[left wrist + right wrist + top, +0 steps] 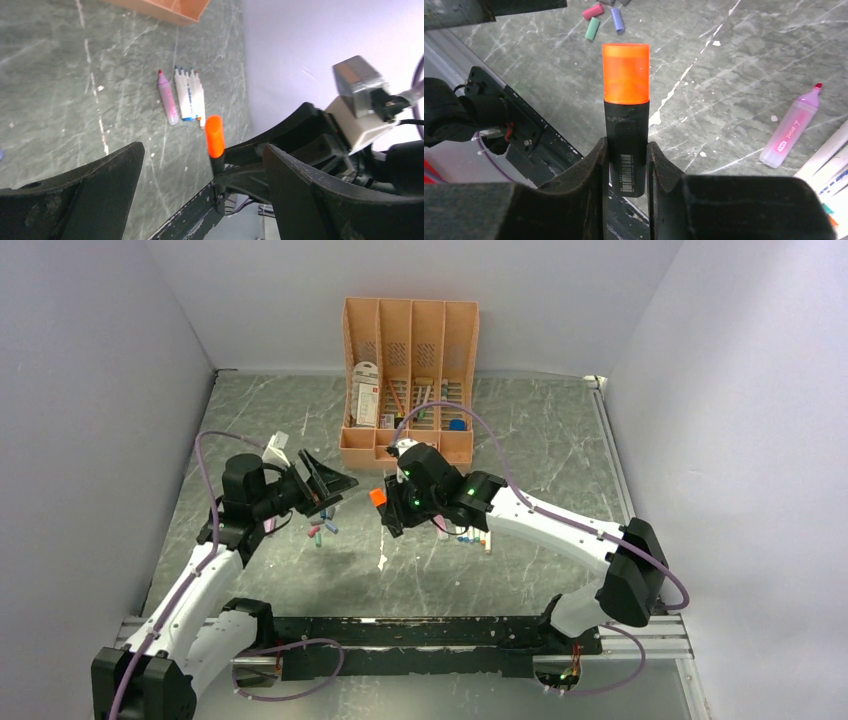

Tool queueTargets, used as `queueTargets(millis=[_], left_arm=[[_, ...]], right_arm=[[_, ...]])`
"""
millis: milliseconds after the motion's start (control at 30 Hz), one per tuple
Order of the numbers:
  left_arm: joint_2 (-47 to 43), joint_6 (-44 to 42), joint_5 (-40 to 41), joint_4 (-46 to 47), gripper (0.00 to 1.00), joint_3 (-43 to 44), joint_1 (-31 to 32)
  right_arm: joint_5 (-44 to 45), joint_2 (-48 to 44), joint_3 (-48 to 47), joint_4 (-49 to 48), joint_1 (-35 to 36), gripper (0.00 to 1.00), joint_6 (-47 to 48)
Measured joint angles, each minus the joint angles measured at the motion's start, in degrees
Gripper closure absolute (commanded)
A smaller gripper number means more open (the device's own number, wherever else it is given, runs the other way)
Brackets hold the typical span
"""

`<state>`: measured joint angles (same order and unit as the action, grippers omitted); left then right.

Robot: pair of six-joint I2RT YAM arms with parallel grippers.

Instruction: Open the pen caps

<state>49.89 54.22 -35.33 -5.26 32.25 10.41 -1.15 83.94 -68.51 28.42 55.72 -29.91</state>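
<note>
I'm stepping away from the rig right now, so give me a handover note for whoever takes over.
Left end effector: open, empty, near the orange cap.
Right end effector: shut on the black highlighter, orange cap still on.
Done: loose caps, pink, green and blue, lie on the table; white markers and pink highlighter look uncapped.
To do: pull off the orange cap.

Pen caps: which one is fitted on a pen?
The chunky orange plastic cap, on the black highlighter in the right end effector; the pink, green and lilac caps lie loose.
</note>
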Motion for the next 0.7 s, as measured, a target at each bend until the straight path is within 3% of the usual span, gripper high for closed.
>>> queueTargets(millis=[200,700], left_arm=[[0.7,3.8,0.8,6.9,0.01,-0.9,3.5],[4.5,7.0,5.6,12.8,0.06,-3.7,11.6]], right_arm=[[-2.2,0.0,0.3,-1.1,0.0,0.99,-1.2],[-2.5,0.0,0.3,-1.4,0.0,1.00,-2.0]])
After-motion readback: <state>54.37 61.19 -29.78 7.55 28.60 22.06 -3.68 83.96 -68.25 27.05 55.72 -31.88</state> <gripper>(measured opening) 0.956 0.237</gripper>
